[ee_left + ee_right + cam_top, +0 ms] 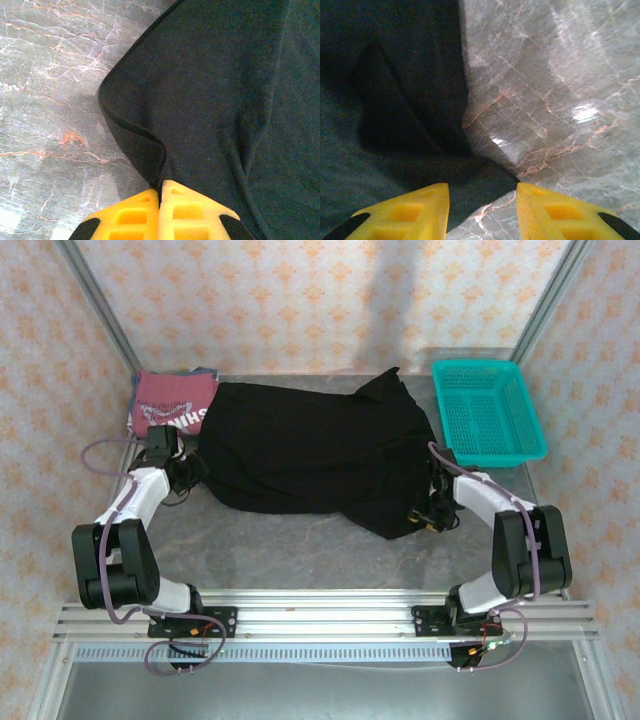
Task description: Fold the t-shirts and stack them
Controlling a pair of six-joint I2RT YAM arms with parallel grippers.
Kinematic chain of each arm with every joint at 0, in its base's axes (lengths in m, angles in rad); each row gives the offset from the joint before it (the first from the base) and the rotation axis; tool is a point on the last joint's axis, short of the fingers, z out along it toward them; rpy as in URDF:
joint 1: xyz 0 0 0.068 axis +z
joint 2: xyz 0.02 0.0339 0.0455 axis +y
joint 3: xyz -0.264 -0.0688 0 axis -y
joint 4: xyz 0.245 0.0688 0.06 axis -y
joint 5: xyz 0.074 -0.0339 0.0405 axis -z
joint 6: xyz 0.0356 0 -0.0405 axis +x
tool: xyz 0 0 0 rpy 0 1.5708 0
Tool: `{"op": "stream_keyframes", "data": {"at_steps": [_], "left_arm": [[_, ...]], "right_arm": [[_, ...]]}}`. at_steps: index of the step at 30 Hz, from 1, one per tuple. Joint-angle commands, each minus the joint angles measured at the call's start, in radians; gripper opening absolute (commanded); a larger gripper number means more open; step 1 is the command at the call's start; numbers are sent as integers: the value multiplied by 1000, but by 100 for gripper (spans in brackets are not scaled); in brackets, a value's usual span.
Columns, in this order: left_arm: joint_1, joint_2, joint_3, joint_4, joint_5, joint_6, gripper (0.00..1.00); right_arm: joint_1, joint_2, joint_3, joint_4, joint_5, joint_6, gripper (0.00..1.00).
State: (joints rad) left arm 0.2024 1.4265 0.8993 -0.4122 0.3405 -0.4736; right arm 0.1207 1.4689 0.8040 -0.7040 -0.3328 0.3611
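Black t-shirt (310,450) lies spread and rumpled across the middle of the marble table (300,545), with 1 sleeve or corner poking up toward the back wall. Dark red t-shirt (172,405) with white lettering sits at the back left corner, its near right edge tucked against the black one. Teal basket (488,410) is at back right, just beside the black shirt's right side. Left gripper (193,472) is at the shirt's left edge; in the left wrist view the left gripper (161,186) has its 2 yellow fingers (132,215) pressed together, pinching a fold of the black t-shirt (215,90) at its hem, bare table (45,100) to the left. Right gripper (427,515) is at the shirt's near right corner; in the right wrist view the right gripper (481,187) has its jaws spread, with an edge of the black t-shirt (395,100) lying between the fingers (410,212), not clamped, and table (560,100) to the right.
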Motion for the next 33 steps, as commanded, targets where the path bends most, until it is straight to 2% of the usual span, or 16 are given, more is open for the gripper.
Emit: {"op": "stream_keyframes", "data": {"at_steps": [1,9,11,13,16,17,18,25,33], "left_arm": [[-7,-32,-13,-15,-8,-7,0],[-7,-30,-22,-7,-9,-10,0],[-8,-33,-28,-7,-9,-10,0],[-6,-39,-32,-9,-10,-10,0],[-8,-53,-42,-11,-6,-14,0],[-6,-60,-43,-17,-3,-14,0],[-7,-70,-42,-25,-2,-16,0],[-7,-211,-58,-109,0,-22,0],[-7,-376,-86,-245,4,-36,0]], "right_arm": [[-6,-48,-12,-47,38,-11,40],[-6,52,-28,48,19,1,39],[-6,81,-22,58,16,1,36],[-6,100,-19,58,23,2,29],[-6,96,-7,40,36,13,8],[-6,80,0,24,35,18,1],[-6,52,9,5,39,24,0],[-7,-188,95,-216,102,36,0],[-9,-416,171,-400,117,109,0]]}}
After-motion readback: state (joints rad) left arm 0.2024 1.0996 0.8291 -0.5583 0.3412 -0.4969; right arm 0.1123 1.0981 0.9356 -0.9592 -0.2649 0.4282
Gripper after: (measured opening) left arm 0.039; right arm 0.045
